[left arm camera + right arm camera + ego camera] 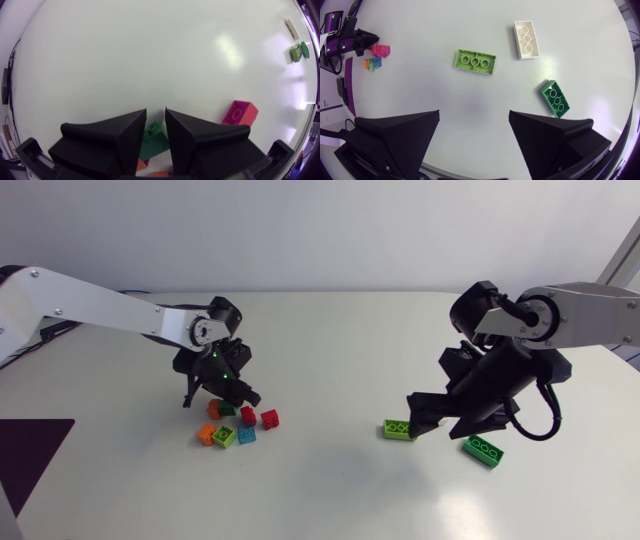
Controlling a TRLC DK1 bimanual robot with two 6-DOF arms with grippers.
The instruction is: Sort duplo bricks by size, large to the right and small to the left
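Hanging low over the cluster of small bricks [224,436] on the left half of the bench [330,490], the left claw [156,112] has a small dark green brick [152,142] showing right beneath it, and I cannot tell whether it grips that brick; a small red brick [240,112] lies just beside. The right claw [474,114] is spread wide and holds nothing, with a long lime brick [475,62], a long white brick [526,39] and a long dark green brick [554,98] lying apart from one another ahead of it on the right half.
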